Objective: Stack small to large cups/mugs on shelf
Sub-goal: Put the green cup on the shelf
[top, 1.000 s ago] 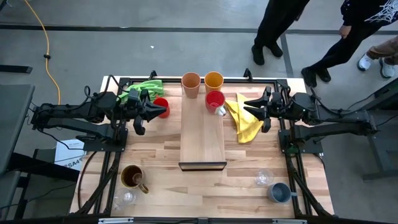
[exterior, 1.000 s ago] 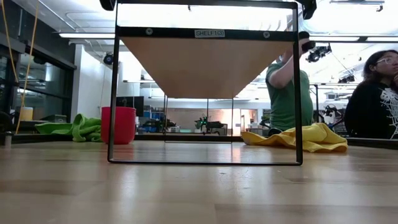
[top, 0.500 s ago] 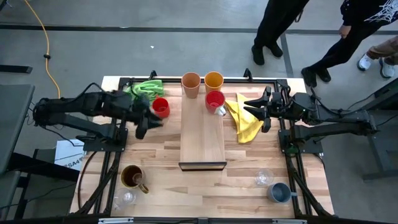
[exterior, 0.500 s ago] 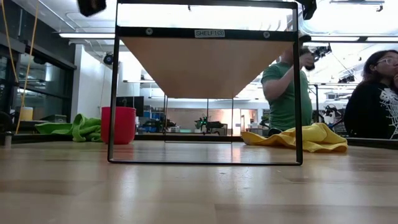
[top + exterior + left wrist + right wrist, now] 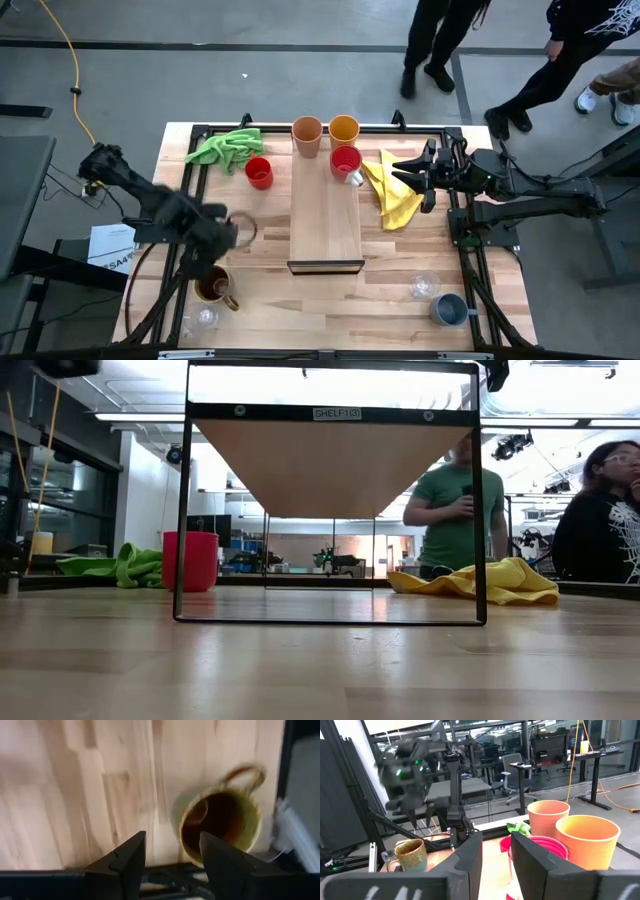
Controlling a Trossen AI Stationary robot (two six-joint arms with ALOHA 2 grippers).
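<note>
My left gripper (image 5: 222, 240) points down over the table's near left and is open. The brown mug (image 5: 220, 820) stands on the table just beside its fingers, untouched; the high view shows this mug (image 5: 213, 287) nearer the front edge. My right gripper (image 5: 405, 175) waits level and open at the far right, over the yellow cloth. Peach (image 5: 307, 135) and orange (image 5: 344, 128) tumblers and a red mug (image 5: 346, 162) stand by the shelf's (image 5: 325, 215) far end. A second red mug (image 5: 259, 172) stands to the shelf's left.
A green cloth (image 5: 228, 147) lies at the far left and a yellow cloth (image 5: 392, 193) to the shelf's right. One clear glass (image 5: 200, 320) stands near the brown mug; another (image 5: 424, 285) and a grey-blue mug (image 5: 448, 308) stand at the near right. People stand beyond the far edge.
My left gripper has swung from beside the left red mug toward the table's near edge, sinking a lot. It has tipped from level to pointing down and now hangs by the brown mug. No cup has moved.
</note>
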